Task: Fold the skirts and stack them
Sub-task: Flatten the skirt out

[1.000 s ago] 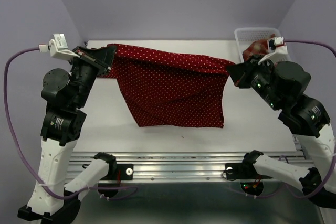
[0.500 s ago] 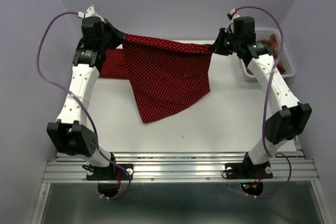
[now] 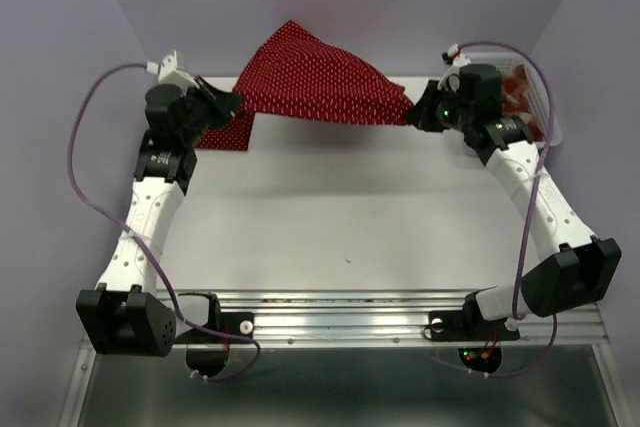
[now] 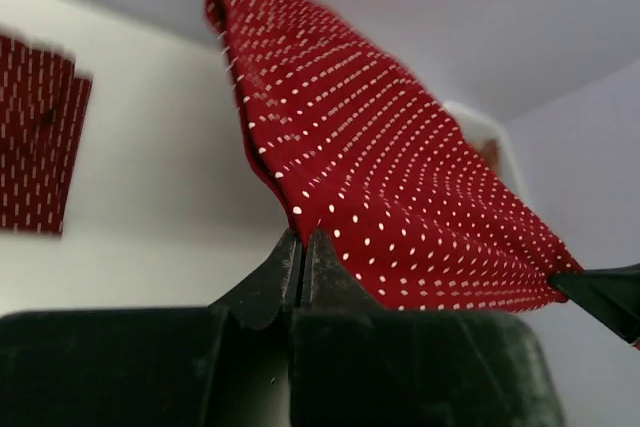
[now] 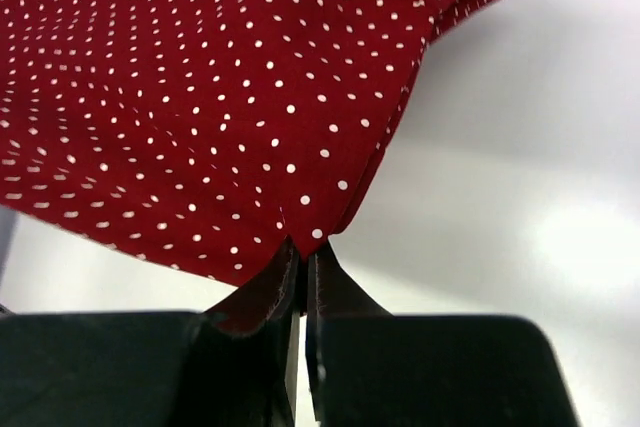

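Observation:
A dark red skirt with white polka dots (image 3: 315, 82) is stretched between both grippers at the back of the table, its free part billowing up against the rear wall. My left gripper (image 3: 238, 104) is shut on its left corner, and the left wrist view shows the cloth (image 4: 400, 197) pinched at the fingertips (image 4: 303, 240). My right gripper (image 3: 410, 113) is shut on the right corner (image 5: 200, 97), with the jaws closed on the hem (image 5: 303, 249). A second polka-dot skirt (image 3: 225, 133) lies folded flat at the back left (image 4: 35, 142). A plaid skirt (image 3: 517, 82) sits in the basket.
A white mesh basket (image 3: 545, 117) stands at the back right corner, just behind the right arm. Purple walls close in the back and sides. The metal rail with both arm bases (image 3: 340, 317) runs along the near edge.
The hanging part of the skirt, which draped down toward the front of the table, has been flung up and back against the wall. Both grippers stayed at the back and kept their hold.

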You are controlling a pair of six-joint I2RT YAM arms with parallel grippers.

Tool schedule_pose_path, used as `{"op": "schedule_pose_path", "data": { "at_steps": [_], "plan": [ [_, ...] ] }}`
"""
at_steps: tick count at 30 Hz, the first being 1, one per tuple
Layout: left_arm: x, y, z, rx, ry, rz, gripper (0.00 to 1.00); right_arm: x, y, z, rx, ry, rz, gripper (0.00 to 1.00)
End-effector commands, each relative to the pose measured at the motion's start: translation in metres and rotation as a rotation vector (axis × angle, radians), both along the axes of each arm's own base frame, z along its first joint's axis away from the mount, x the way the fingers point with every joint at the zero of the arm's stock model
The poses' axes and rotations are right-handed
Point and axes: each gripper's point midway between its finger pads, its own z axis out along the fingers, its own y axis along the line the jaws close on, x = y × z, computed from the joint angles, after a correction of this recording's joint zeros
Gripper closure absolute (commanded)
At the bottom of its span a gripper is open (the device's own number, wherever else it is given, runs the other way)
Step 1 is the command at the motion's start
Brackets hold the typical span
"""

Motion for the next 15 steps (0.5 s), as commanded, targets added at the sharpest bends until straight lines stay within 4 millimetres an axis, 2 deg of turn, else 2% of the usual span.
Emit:
{"op": "schedule_pose_path", "data": {
  "at_steps": [1, 2, 3, 4, 5, 6, 7, 8, 9, 12, 13, 15],
  "plan": [
    [-0.021, 0.004, -0.15, -0.002, 0.295, 0.007, 1.0, -0.03, -0.015, -0.099, -0.029, 0.194, -0.04, 0.93],
    [-0.032, 0.003, -0.173, -0.003, 0.348, 0.007, 1.0, -0.041, -0.017, -0.114, -0.03, 0.226, -0.04, 0.89],
    [-0.042, 0.002, -0.19, -0.007, 0.394, 0.006, 1.0, -0.065, -0.02, -0.144, -0.031, 0.302, -0.045, 0.83],
    [-0.061, 0.004, -0.218, -0.003, 0.465, 0.017, 0.97, -0.078, -0.022, -0.157, -0.03, 0.342, -0.043, 0.79],
    [-0.075, 0.004, -0.233, 0.007, 0.52, 0.02, 0.7, -0.097, -0.023, -0.172, -0.036, 0.405, -0.028, 0.69],
    [-0.084, 0.006, -0.242, 0.022, 0.549, 0.032, 0.54, -0.114, -0.022, -0.178, -0.038, 0.436, 0.005, 0.56],
    [-0.091, 0.01, -0.24, 0.044, 0.545, 0.067, 0.38, -0.13, -0.025, -0.19, -0.052, 0.486, 0.01, 0.3],
    [-0.105, 0.014, -0.249, 0.062, 0.595, 0.086, 0.02, -0.146, -0.028, -0.195, -0.067, 0.533, 0.019, 0.19],
    [-0.11, 0.015, -0.246, 0.052, 0.597, 0.11, 0.01, -0.153, -0.031, -0.191, -0.076, 0.529, 0.017, 0.0],
    [-0.117, 0.02, -0.222, 0.046, 0.543, 0.142, 0.01, -0.159, -0.037, -0.173, -0.096, 0.506, 0.011, 0.0],
    [-0.119, 0.021, -0.209, 0.044, 0.517, 0.148, 0.01, -0.156, -0.038, -0.159, -0.092, 0.464, 0.006, 0.0],
    [-0.12, 0.025, -0.197, 0.049, 0.487, 0.163, 0.01, -0.154, -0.037, -0.15, -0.083, 0.427, 0.009, 0.0]
  ]
}}
